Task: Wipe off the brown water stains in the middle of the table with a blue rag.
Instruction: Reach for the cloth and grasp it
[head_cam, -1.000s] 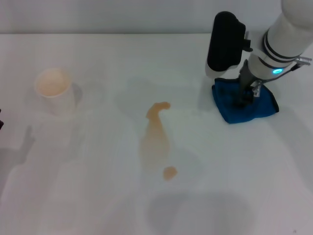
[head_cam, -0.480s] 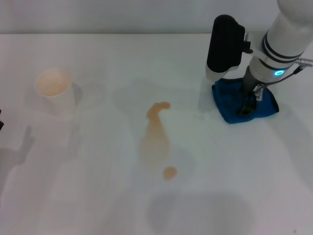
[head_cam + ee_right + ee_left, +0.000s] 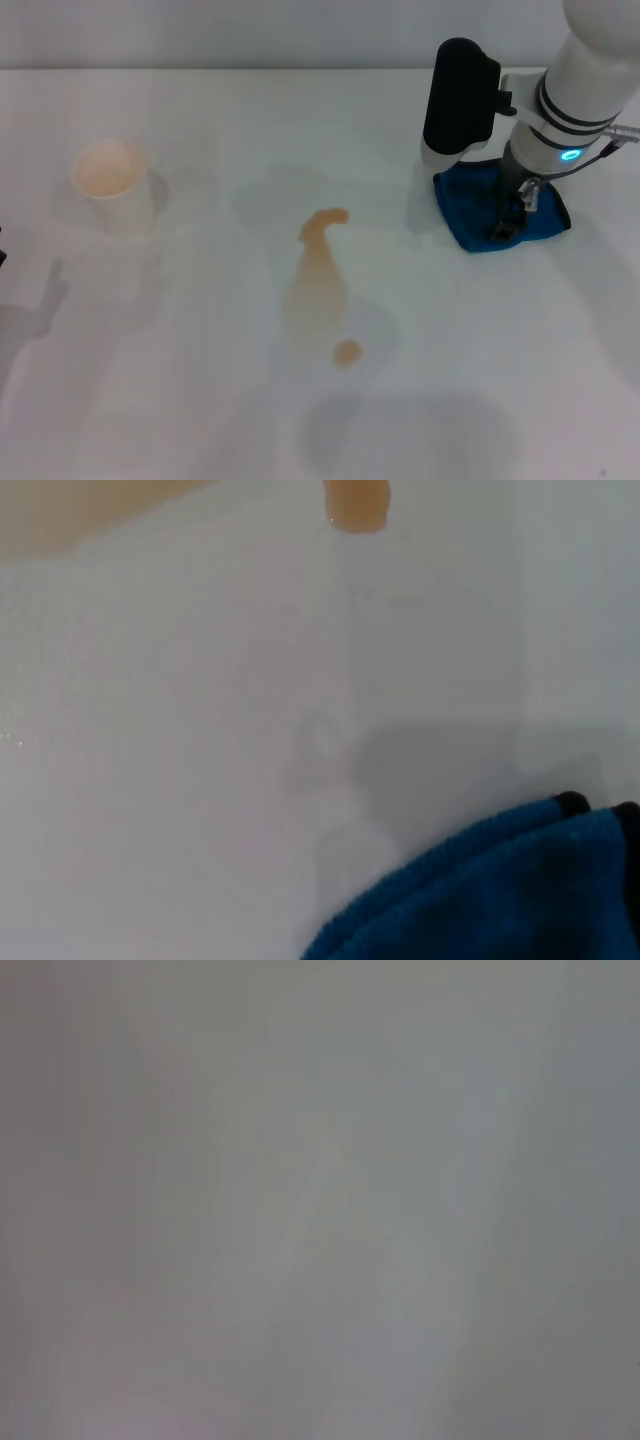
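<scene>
Head view findings: the white desk (image 3: 200, 400) carries the brown water stains (image 3: 320, 285) at its centre, an elongated tan patch with a small round dot at its 6 o'clock end. The blue rag (image 3: 470, 215) lies at roughly 2 o'clock from the stains, well apart from them, flat on the desk. The right gripper (image 3: 505, 222) stands upright over the rag with its dark fingertips (image 3: 497, 232) pressed down into the cloth. The spread of the gripper cannot be determined from this angle; it may be closed on a fold, but that is not visible. A black and white unit on the same arm sits at the rag's 11 o'clock edge. A whitish cup (image 3: 110, 185) with a tan interior stands at about 10 o'clock from the stains, well apart.

Right wrist view findings: a corner of the blue rag (image 3: 500, 890) with dark edging lies on the desk, and the tan stain shows farther off, with bare white surface between them.

Left wrist view findings: only a featureless grey field. The left gripper does not appear in any view.
</scene>
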Controlling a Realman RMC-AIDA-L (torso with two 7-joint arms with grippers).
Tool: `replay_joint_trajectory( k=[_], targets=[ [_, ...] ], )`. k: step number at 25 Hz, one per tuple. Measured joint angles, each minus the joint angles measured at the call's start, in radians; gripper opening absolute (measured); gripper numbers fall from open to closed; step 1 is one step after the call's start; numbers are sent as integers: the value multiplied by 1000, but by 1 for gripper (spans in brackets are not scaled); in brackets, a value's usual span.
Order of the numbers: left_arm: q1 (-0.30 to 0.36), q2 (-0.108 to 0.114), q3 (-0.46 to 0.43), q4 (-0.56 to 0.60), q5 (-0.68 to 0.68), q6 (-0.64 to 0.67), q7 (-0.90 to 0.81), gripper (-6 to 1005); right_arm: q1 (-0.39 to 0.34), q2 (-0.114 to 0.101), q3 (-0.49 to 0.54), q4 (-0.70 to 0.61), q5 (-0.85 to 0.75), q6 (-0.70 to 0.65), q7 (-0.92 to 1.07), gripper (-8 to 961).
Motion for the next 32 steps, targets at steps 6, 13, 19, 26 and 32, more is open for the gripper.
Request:
replay_joint_trajectory(
  k=[6,13,19,26,32],
  targets=[
    [0,0,0,0,0,1,0,862,-6,1,-1,-3,0,5,0,618],
    [0,0,-1,0,0,3,0,862,-6,1,-5,-9,-2,-7,1,607],
    [-1,0,-3,0,0,3,0,861,0,1,-5,-9,-8,-13,0,448],
    [-5,0,-3,2,0,3,0,861,3,1,-29,-14,8,-63,-5,386],
    [-6,0,-3,0,0,3,0,861,-3,-3,-27,-53,63,-145,-38,346]
  ],
)
